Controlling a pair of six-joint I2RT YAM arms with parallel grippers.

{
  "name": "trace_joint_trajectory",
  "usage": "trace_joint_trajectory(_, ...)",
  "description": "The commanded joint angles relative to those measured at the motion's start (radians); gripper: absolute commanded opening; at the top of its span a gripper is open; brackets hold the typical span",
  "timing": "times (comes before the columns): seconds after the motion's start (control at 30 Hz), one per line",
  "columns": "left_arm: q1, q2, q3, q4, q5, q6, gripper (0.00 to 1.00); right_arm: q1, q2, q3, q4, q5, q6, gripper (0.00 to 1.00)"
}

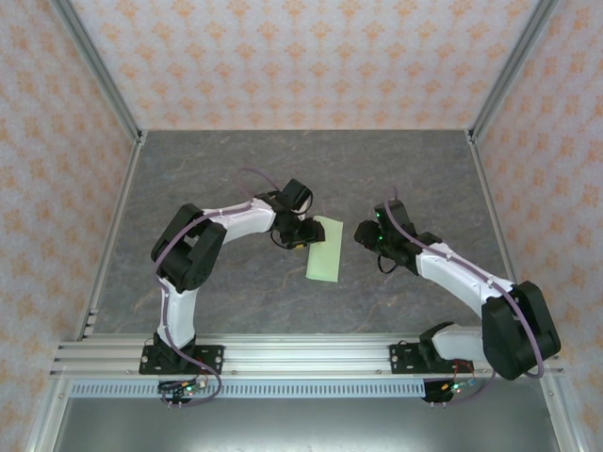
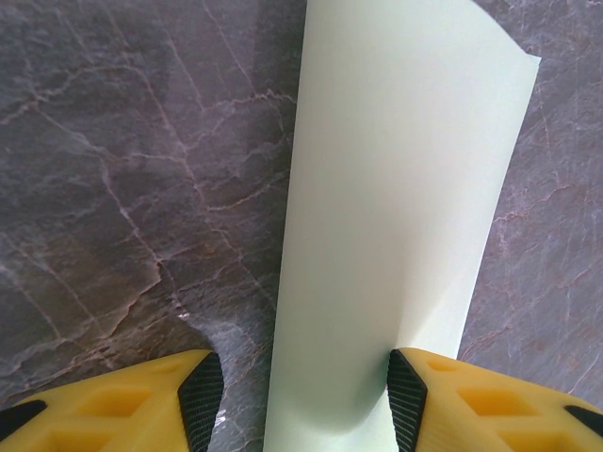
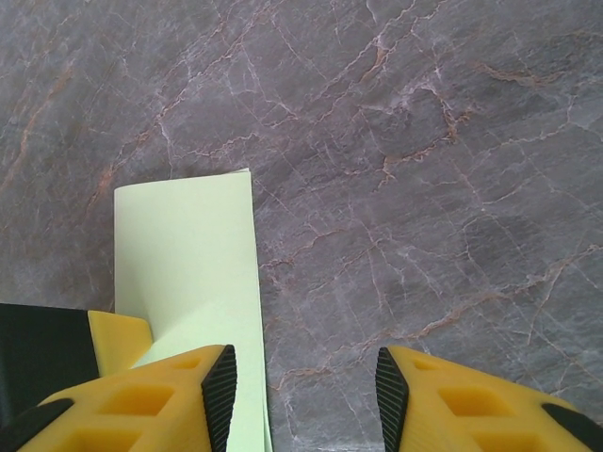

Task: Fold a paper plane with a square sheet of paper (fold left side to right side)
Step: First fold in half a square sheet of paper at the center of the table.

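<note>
The square sheet of paper (image 1: pixel 325 250) lies on the dark marble table, folded over into a narrow pale green strip. No paper plane is in view. My left gripper (image 1: pixel 303 235) sits at the strip's left side. In the left wrist view the bulging fold of the sheet (image 2: pixel 396 188) runs between the open fingers of the left gripper (image 2: pixel 306 391); the right pad (image 2: pixel 407 400) touches the paper and the left pad stands clear of it. My right gripper (image 1: pixel 366 235) is just right of the strip, open over bare table (image 3: pixel 306 391), with the sheet's edge (image 3: pixel 188 254) beside its left finger.
Grey marble tabletop (image 1: pixel 236 179) is enclosed by orange-patterned walls and slanted aluminium posts (image 1: pixel 104 85). A metal rail (image 1: pixel 301 353) carrying both arm bases runs along the near edge. Open tabletop stretches behind and to both sides of the paper.
</note>
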Motion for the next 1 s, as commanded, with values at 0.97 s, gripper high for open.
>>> trace_joint_trajectory(0.97, -0.061, 0.077, -0.019, -0.052, -0.111, -0.079, 0.51, 0.004, -0.003, 0.000, 0.010, -0.012, -0.002, 0.47)
